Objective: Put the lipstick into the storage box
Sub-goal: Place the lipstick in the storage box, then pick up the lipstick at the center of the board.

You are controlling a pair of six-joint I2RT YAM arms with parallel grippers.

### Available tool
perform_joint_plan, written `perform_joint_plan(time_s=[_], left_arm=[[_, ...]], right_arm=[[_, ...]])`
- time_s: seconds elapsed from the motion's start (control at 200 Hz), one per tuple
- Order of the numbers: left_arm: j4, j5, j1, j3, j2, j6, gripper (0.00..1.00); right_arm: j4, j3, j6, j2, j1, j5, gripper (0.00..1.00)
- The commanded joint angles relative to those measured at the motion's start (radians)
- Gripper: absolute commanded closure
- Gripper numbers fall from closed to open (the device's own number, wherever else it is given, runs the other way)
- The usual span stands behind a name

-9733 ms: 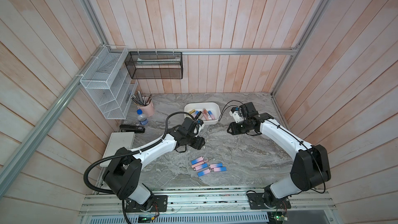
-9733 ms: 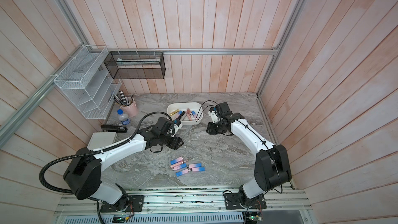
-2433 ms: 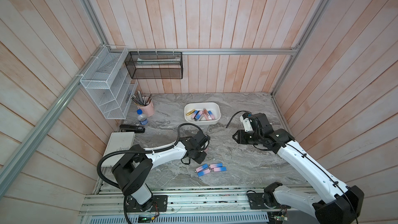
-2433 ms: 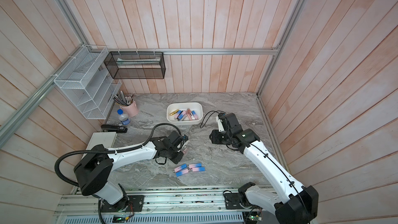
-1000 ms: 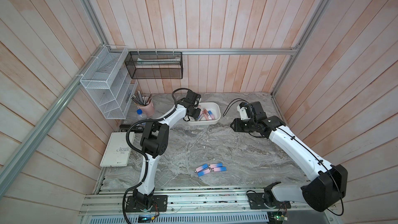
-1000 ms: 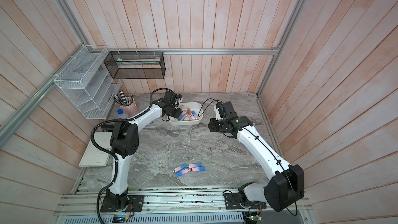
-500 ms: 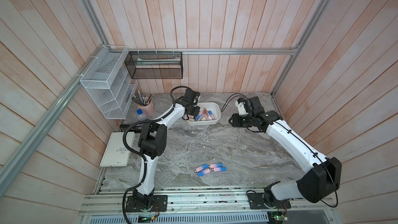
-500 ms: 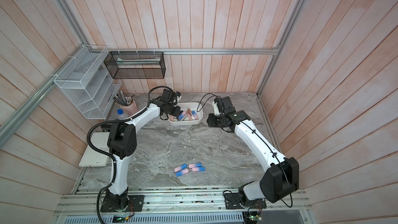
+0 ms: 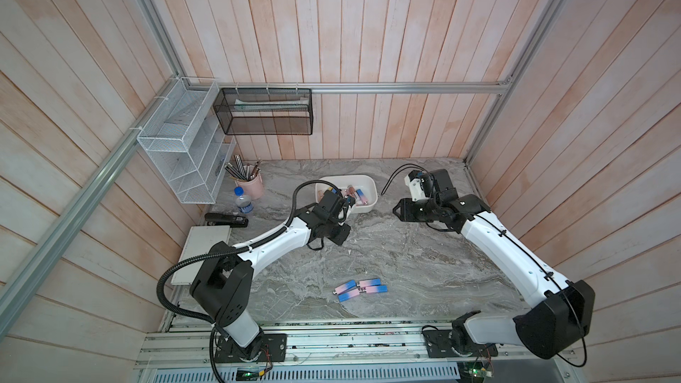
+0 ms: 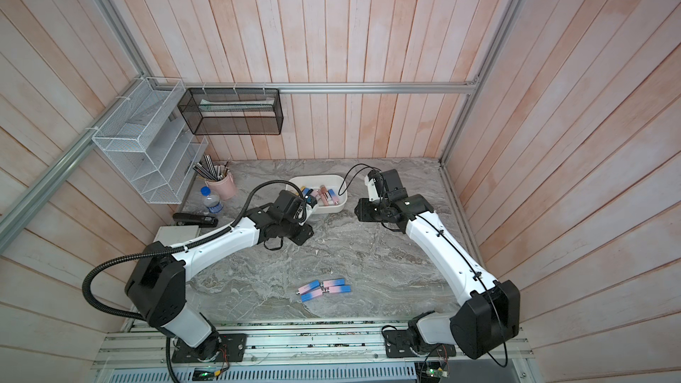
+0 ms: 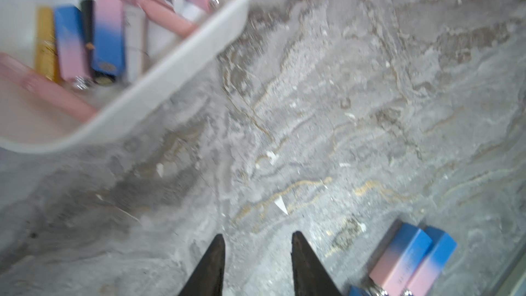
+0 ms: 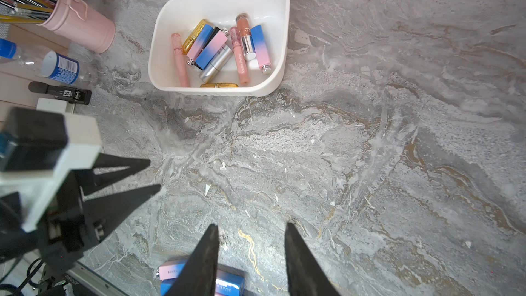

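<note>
The white storage box [image 9: 371,186] [image 10: 342,198] stands at the back middle of the marble table and holds several lipsticks [image 12: 212,46] [image 11: 108,34]. A few pink-and-blue lipsticks [image 9: 360,289] [image 10: 324,291] [image 11: 410,257] [image 12: 170,271] lie together near the front edge. My left gripper [image 9: 341,236] [image 10: 301,234] [image 11: 258,239] [image 12: 153,174] hovers just in front of the box, open and empty. To the right of the box, my right gripper [image 9: 399,211] [image 10: 359,211] [image 12: 251,226] is open with nothing between its fingers.
At the back left stand a pink pencil cup [image 9: 251,186], a water bottle [image 9: 243,203] and a black stapler [image 9: 226,219]. A white pad [image 9: 204,248] lies by the left wall. A white wire rack [image 9: 184,152] and a black mesh basket [image 9: 263,116] hang on the walls.
My left gripper was reaching over the box; it has opened and pulled back toward the front. The right gripper has shifted only slightly beside the box.
</note>
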Motion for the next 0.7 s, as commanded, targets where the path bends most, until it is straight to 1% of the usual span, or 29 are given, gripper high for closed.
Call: perform_joint_plan(time_s=[0.0, 0.11, 0.35, 0.435, 0.505, 0.515, 0.54, 0.695], left_arm=[[0.038, 0.021, -0.047, -0.08, -0.067, -0.1, 0.59], [0.037, 0.012, -0.111, -0.128, -0.083, -0.144, 0.59], [0.035, 0.0, -0.219, -0.195, -0.117, -0.227, 0.59], [0.031, -0.004, -0.246, -0.213, -0.137, -0.249, 0.59], [0.026, -0.005, -0.246, -0.228, -0.149, -0.26, 0.58], [0.024, -0.006, -0.272, -0.228, -0.15, -0.261, 0.58], [0.02, -0.008, -0.286, -0.233, -0.152, -0.266, 0.58], [0.001, -0.018, -0.307, -0.241, -0.155, -0.283, 0.58]], right_arm=[[-0.016, -0.039, 0.007, -0.046, -0.003, -0.031, 0.6], [-0.012, -0.087, 0.022, -0.087, 0.002, -0.045, 0.6], [-0.016, -0.156, 0.052, -0.165, 0.019, -0.047, 0.59], [-0.019, -0.171, 0.059, -0.186, 0.024, -0.047, 0.59], [-0.019, -0.181, 0.065, -0.2, 0.027, -0.052, 0.59], [-0.019, -0.183, 0.066, -0.201, 0.028, -0.054, 0.58], [-0.02, -0.187, 0.068, -0.206, 0.029, -0.058, 0.58], [-0.016, -0.211, 0.097, -0.219, 0.055, -0.097, 0.57]])
